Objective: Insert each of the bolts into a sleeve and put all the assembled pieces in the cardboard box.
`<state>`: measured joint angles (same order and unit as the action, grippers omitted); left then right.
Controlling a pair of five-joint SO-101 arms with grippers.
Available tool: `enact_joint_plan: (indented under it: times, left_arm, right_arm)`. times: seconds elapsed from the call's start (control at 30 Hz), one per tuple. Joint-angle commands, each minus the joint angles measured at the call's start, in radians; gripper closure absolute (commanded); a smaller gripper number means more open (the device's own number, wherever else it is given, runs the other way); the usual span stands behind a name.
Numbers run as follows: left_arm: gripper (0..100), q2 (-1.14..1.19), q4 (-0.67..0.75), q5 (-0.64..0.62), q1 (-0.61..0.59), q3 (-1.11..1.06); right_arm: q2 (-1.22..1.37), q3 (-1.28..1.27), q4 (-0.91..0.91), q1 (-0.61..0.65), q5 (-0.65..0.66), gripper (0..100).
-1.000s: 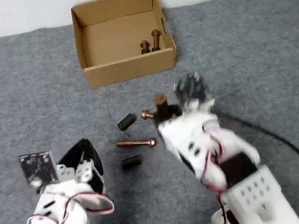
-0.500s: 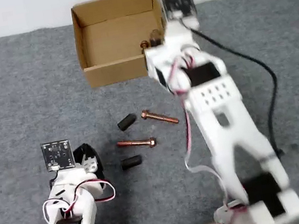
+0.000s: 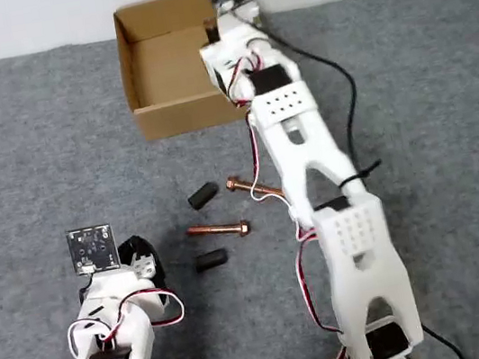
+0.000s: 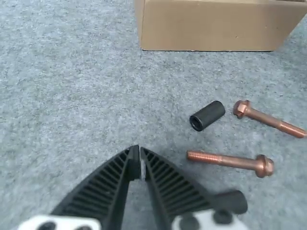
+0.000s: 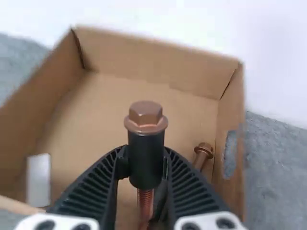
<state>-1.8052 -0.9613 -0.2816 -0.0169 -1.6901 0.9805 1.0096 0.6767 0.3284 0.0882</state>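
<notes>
My right gripper (image 5: 144, 155) is shut on a black sleeve with a copper bolt (image 5: 145, 125) through it, held upright over the inside of the cardboard box (image 5: 96, 110). Another assembled piece (image 5: 202, 155) stands against the box's side wall. In the high view the right arm stretches to the box (image 3: 163, 73), with its gripper (image 3: 215, 36) above the right half. Two bare bolts (image 3: 255, 188) (image 3: 218, 229) and two loose sleeves (image 3: 203, 195) (image 3: 210, 260) lie on the carpet. My left gripper (image 4: 139, 155) is shut and empty, near a sleeve (image 4: 207, 115) and the bolts (image 4: 230, 161) (image 4: 268, 120).
Grey carpet covers the table. A white wall rises behind the box. A black cable (image 3: 348, 89) runs along the right arm. A white strip (image 5: 37, 179) lies inside the box on its floor. Open carpet spreads left of the loose parts.
The right arm swung from the middle of the carpet up to the box, carrying the sleeved bolt. The left arm moved down early on, then stayed still.
</notes>
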Motion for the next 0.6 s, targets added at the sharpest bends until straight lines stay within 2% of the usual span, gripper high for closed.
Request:
enact_joint_plan:
  times: [0.0, 0.13, 0.3, 0.4, 0.57]
  left_arm:
    - [100, 0.002, 0.031, 0.002, -0.023, 0.007]
    - [100, 0.002, 0.031, 0.002, -0.023, 0.007]
    - [100, 0.002, 0.032, 0.002, -0.023, 0.007]
    - [100, 0.002, 0.032, 0.002, -0.023, 0.007]
    - [100, -0.002, 0.032, 0.002, -0.044, 0.007]
  right_arm:
    - [0.142, 0.25, -0.012, -0.01, 0.049, 99.1]
    - [0.277, 0.405, 0.159, 0.002, 0.086, 97.2]
    - [0.349, 0.542, 0.274, 0.016, 0.086, 84.0]
    - [0.349, 0.597, 0.323, 0.03, 0.084, 86.1]
    - [0.311, 0.672, 0.461, 0.054, 0.083, 96.9]
